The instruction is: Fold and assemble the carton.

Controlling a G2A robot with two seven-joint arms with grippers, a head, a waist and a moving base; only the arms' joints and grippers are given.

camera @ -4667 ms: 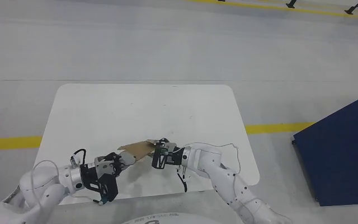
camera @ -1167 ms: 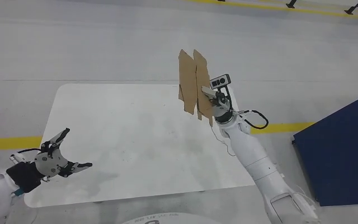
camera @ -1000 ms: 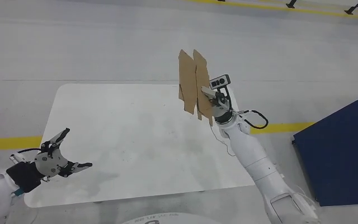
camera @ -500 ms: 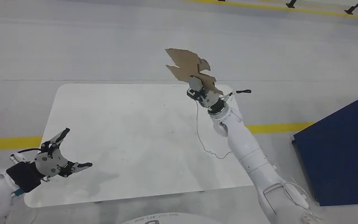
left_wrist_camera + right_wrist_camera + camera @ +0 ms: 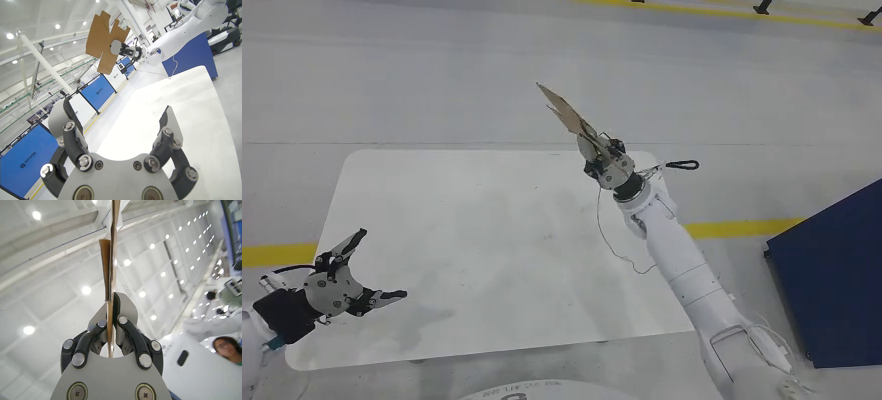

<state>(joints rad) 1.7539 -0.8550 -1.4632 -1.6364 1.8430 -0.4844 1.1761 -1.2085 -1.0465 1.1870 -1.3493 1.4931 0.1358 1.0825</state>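
The flat brown carton [image 5: 564, 108] is held high in the air past the table's far right corner, seen almost edge-on from above. My right gripper [image 5: 592, 145] is shut on its lower edge. In the right wrist view the carton [image 5: 111, 256] stands as a thin folded sheet clamped between the fingers [image 5: 118, 306]. The left wrist view shows the carton [image 5: 105, 41] face-on with its flaps spread, the right gripper [image 5: 115, 47] pinching it. My left gripper [image 5: 350, 272] hangs open over the table's near left part, nothing between its fingers [image 5: 166, 121].
The white table [image 5: 492, 250] lies bare between the two arms. A dark blue panel [image 5: 832, 270] stands on the floor to the right. A thin cable [image 5: 617, 240] trails from the right arm over the table's right side.
The right arm lifted the carton from the table's near edge into the air, then turned its wrist so the carton went from face-on to nearly edge-on as seen from above. The left gripper let go and withdrew to the left.
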